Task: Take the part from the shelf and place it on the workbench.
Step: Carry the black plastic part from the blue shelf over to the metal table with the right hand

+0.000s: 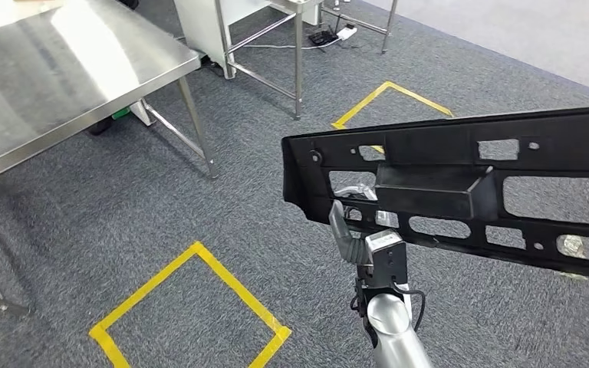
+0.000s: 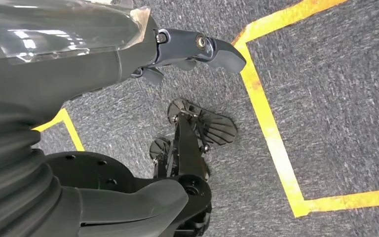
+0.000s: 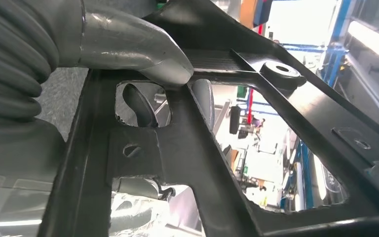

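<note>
part | held aloft by raised right hand | thumb on top

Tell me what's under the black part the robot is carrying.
Under the black part lies grey carpet with a yellow tape square showing partly past its top edge and through a cutout. The right hand grips it from below. The floor directly beneath the solid plastic is covered.
</note>
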Motion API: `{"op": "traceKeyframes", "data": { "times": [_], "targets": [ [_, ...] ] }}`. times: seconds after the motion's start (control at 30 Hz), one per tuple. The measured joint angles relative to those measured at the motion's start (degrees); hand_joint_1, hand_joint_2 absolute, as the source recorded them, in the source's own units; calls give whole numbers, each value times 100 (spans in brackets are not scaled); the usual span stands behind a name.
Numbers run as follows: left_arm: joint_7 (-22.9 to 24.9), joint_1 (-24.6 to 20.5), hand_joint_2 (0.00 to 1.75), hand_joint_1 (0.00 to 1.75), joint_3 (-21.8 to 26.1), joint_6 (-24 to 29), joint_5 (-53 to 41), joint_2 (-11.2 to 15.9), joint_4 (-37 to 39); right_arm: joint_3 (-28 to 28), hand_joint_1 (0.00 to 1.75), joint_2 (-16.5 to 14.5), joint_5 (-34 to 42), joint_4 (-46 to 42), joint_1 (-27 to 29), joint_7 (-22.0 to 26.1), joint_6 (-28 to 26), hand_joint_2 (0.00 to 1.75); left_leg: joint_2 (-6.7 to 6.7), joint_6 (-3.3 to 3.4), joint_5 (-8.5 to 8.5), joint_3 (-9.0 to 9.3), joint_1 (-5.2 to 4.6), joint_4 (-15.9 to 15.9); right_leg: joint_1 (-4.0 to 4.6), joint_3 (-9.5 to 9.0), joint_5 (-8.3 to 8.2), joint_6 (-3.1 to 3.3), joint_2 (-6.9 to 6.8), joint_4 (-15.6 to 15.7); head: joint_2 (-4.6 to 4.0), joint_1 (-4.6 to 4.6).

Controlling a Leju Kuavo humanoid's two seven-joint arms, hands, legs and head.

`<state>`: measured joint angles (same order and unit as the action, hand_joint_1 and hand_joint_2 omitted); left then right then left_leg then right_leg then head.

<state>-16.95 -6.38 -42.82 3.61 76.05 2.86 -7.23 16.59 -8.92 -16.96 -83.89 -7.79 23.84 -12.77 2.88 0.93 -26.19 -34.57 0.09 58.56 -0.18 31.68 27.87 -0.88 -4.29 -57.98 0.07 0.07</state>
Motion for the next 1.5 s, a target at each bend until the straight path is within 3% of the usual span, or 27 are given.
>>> {"op": "traceKeyframes", "data": {
  "times": [0.07,0.13,0.23,0.3,0.33,0.4,0.47,0.5,0.57,0.63,0.7,0.77,0.8,0.83,0.87,0.93,1.0,1.1,1.17,1.23,1.27,1.3,1.33,1.37,1.43,1.5],
  "targets": [
    [26,-21,175,0,-39,43,-42,1,1,-4,175,5,-16,-81,56,-21,-23,175,-105,68,16,-11,-17,-16,13,-1,13,-53,-67,7,0,10],
    [48,-48,175,0,-87,91,-75,-1,1,-8,175,14,-30,-158,108,-29,-41,175,-192,145,48,12,3,-58,0,69,124,-96,38,-165,0,15],
    [76,-103,175,0,-157,158,-128,2,0,-57,175,66,-49,-233,244,-27,-75,175,-337,217,68,24,24,-77,-22,561,573,-80,345,-1207,0,20],
    [78,-115,175,0,-216,218,-153,3,0,-119,175,104,-70,-261,375,-14,-107,175,-460,225,68,22,21,-74,-25,824,703,-105,392,-1702,0,19],
    [78,-117,175,0,-253,248,-171,3,0,-147,175,118,-80,-285,433,-1,-126,175,-522,224,68,26,20,-72,-29,797,627,-140,401,-1610,0,19],
    [78,-131,175,0,-324,279,-221,3,0,-199,175,139,-102,-369,521,25,-161,175,-638,214,66,39,22,-67,-51,450,284,-218,476,-842,0,20],
    [89,-153,175,0,-396,258,-279,4,0,-255,175,160,-129,-476,597,42,-191,175,-731,176,58,38,1,-55,-59,118,24,-214,577,-151,0,17],
    [107,-160,175,0,-438,221,-312,5,0,-287,175,172,-144,-535,645,45,-210,175,-764,148,58,31,-5,-54,-53,49,-23,-181,602,-13,0,15],
    [172,-162,175,0,-527,119,-383,8,0,-351,175,193,-166,-647,755,49,-252,175,-810,87,71,17,-3,-68,-35,32,-44,-108,547,5,0,11],
    [236,-164,175,0,-614,32,-437,7,-1,-421,175,207,-173,-760,849,52,-275,175,-716,27,-17,-52,3,40,-66,20,-68,-31,485,32,0,7],
    [267,-181,175,0,-682,-1,-462,-3,-2,-484,175,215,-174,-852,927,58,-279,175,-491,-24,-323,-300,11,558,-98,8,-75,46,412,56,0,-4],
    [280,-197,175,0,-726,11,-464,-19,-2,-538,175,240,-174,-886,1010,73,-274,175,-357,-65,-655,-665,36,1331,-83,7,-63,80,323,54,0,-11],
    [284,-198,175,0,-740,30,-457,-26,-2,-562,175,258,-173,-891,1043,88,-270,175,-334,-78,-707,-776,48,1559,-76,6,-59,82,276,53,0,-11],
    [282,-196,175,0,-754,50,-450,-31,-2,-584,175,279,-169,-891,1065,111,-267,175,-317,-86,-655,-786,57,1577,-73,4,-55,83,232,51,0,-11],
    [272,-195,175,0,-767,67,-443,-31,-2,-604,175,296,-160,-891,1076,136,-264,175,-293,-86,-503,-672,64,1349,-73,-2,-52,83,194,51,0,-11],
    [236,-204,175,0,-795,77,-439,-25,-2,-647,175,326,-137,-891,1078,184,-261,175,-144,-65,-163,-248,51,538,-55,-20,-35,61,121,47,0,-11],
    [201,-228,175,0,-817,68,-438,-22,-2,-692,175,359,-118,-891,1070,218,-253,175,-47,-12,-34,29,14,27,-13,-29,-10,9,48,42,0,-1],
    [187,-237,175,0,-842,55,-438,-22,-2,-726,175,397,-105,-890,1054,238,-245,175,-164,95,-15,57,-16,-52,-3,-41,13,-81,-32,37,0,7],
    [187,-248,175,0,-858,54,-438,-28,-1,-741,175,416,-103,-890,1040,245,-243,175,-249,174,24,78,12,-91,-18,61,149,-116,130,-196,0,11],
    [187,-266,175,0,-866,56,-438,-33,-1,-757,175,438,-102,-879,1030,251,-238,175,-338,220,44,75,28,-102,-35,399,453,-104,337,-895,0,20],
    [187,-267,175,0,-868,57,-438,-34,-1,-762,175,448,-101,-867,1028,252,-235,175,-390,227,48,67,26,-101,-39,604,600,-103,376,-1309,0,21],
    [187,-262,175,0,-873,61,-437,-38,-1,-764,175,459,-101,-853,1027,254,-233,175,-446,231,51,62,25,-99,-41,758,682,-117,389,-1605,0,21],
    [187,-257,175,0,-879,68,-436,-42,-1,-766,175,468,-101,-838,1024,258,-231,175,-507,231,53,61,25,-97,-45,810,672,-148,395,-1693,0,21],
    [186,-253,175,0,-885,82,-434,-46,-1,-769,175,475,-101,-826,1016,263,-229,175,-565,228,55,66,27,-95,-51,735,564,-190,403,-1520,0,21],
    [178,-256,175,0,-895,112,-432,-53,-2,-791,175,485,-103,-811,976,283,-220,175,-682,207,60,74,31,-88,-80,335,219,-263,515,-669,0,22],
    [165,-262,175,0,-902,129,-428,-53,-2,-817,175,487,-106,-793,917,305,-200,175,-772,153,62,55,12,-75,-89,38,6,-242,626,-53,0,19]
  ]
}}
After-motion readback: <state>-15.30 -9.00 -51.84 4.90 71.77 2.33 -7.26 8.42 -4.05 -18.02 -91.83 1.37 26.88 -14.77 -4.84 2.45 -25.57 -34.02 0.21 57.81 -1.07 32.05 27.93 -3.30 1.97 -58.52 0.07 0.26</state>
